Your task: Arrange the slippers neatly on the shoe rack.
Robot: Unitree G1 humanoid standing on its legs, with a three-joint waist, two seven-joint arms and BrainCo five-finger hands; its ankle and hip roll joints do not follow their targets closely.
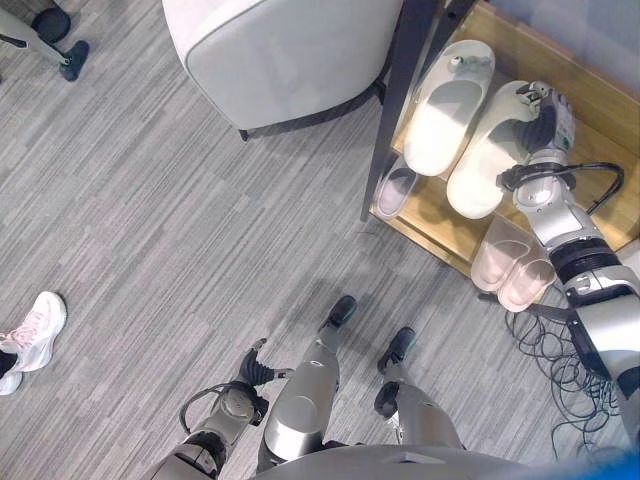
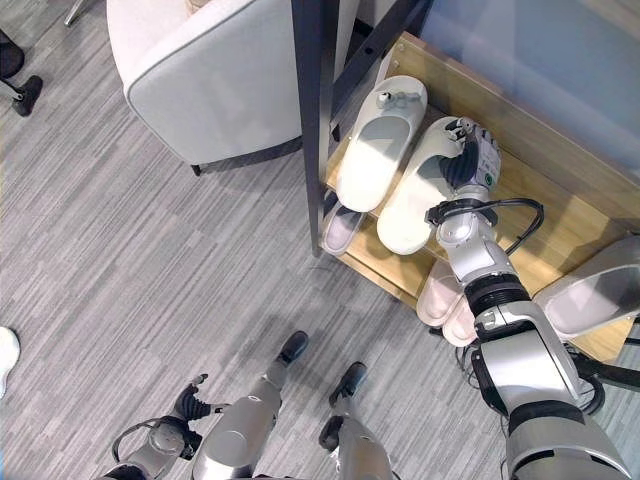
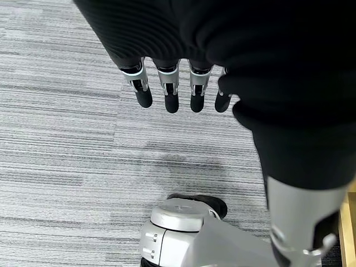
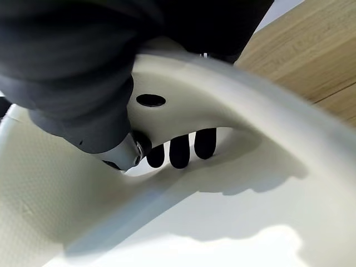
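Two cream-white slippers point(image 1: 448, 105) lie on the pale honey wood of the shoe rack point(image 1: 590, 130), whose upright posts are black. Lower down sit translucent pink slippers point(image 1: 512, 262) and a lilac-tinted one point(image 1: 396, 190). The carpet point(image 1: 150, 220) is grey with fine streaks; the armchair point(image 1: 280, 55) off-white

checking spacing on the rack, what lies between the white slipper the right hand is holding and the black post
The other white slipper lies there, beside the held slipper gripped by the right hand, with the black post just past it, in the right eye view.
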